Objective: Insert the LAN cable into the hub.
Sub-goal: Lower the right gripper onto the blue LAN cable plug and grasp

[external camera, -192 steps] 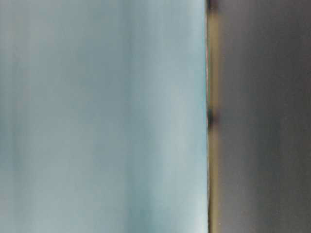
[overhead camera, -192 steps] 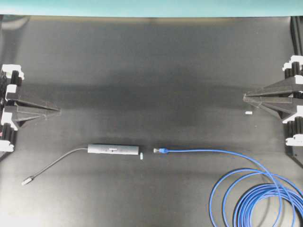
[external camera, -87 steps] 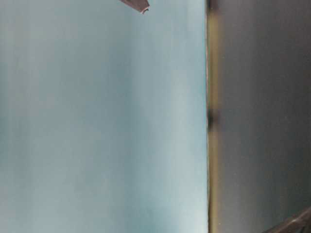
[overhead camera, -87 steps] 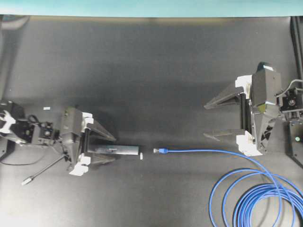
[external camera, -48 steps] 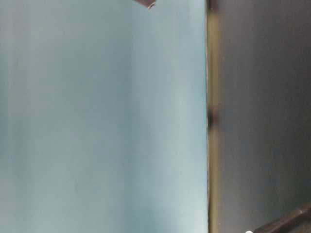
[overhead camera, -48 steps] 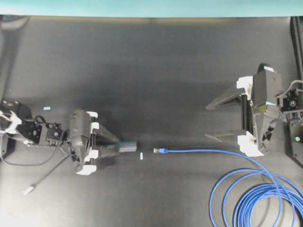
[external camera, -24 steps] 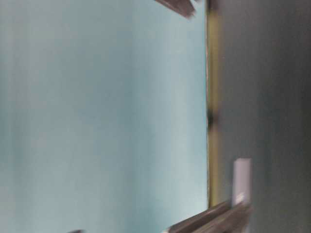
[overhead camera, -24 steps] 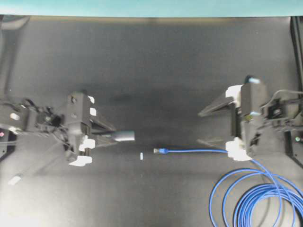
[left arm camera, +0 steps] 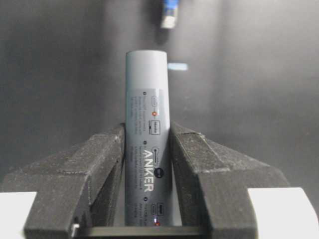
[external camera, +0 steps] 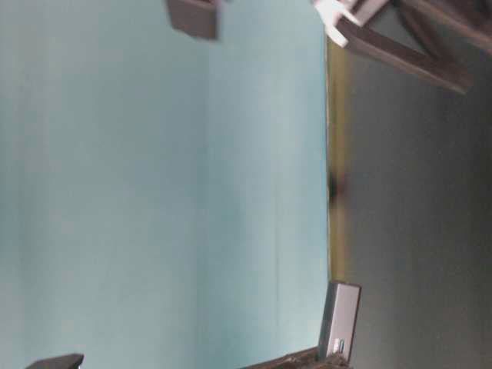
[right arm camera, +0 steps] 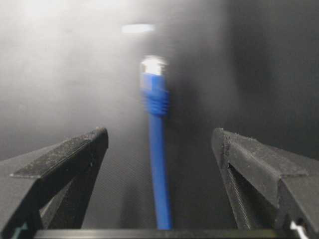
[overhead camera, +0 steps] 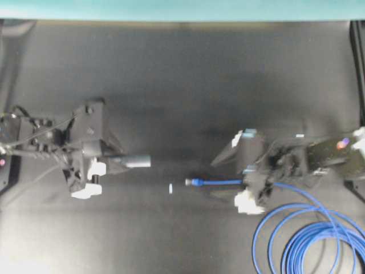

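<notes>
Cable pickup stage: hub secured, plug not yet gripped.

Left gripper (left arm camera: 147,164) fingers clamp the hub (left arm camera: 146,124) clear of the desk (overhead camera: 182,80), its long axis level, free end pointing toward the LAN cable (right arm camera: 156,149). Right gripper (right arm camera: 159,149) fingers stand wide, straddling the cable just behind its plug, which lies on the desk pointing at the hub. Next move: close on the boot, lift, align plug with the port.

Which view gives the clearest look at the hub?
The left wrist view: the hub fills the frame, clamped between the left gripper fingers. Overhead shows only its protruding end; table-level a short piece; right wrist nothing.
</notes>
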Controlling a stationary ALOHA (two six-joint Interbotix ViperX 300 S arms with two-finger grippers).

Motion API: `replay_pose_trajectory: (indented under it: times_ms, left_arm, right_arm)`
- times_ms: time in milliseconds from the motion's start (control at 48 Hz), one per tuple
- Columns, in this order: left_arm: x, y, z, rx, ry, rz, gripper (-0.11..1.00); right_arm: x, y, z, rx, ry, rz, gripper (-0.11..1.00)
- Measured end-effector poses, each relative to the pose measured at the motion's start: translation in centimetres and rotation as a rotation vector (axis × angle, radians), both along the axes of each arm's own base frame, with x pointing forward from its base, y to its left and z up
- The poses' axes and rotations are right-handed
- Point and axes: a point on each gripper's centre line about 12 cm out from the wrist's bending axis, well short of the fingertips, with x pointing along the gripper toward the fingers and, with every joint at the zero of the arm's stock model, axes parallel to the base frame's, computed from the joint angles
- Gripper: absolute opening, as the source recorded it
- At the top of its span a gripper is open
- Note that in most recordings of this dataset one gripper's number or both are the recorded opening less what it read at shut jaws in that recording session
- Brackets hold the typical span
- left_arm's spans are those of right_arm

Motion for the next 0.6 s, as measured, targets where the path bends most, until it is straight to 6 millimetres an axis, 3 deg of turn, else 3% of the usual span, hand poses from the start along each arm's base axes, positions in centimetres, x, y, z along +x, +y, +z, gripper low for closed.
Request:
replay_pose_trajectory:
  times_ms: [333,604]
  left_arm:
    - [0.1,-0.2,-0.1,-0.002,0.005,-0.006,0.28]
    - [0.1,-0.2,-0.1,-0.002,0.006,-0.004,0.28]
  right_arm:
    - [1.1,-0.1,-1.5,-0.003,0.032,-0.010,0.77]
    - [1.2,-0.2,-2.4,-0.005,0.049,-0.013,0.54]
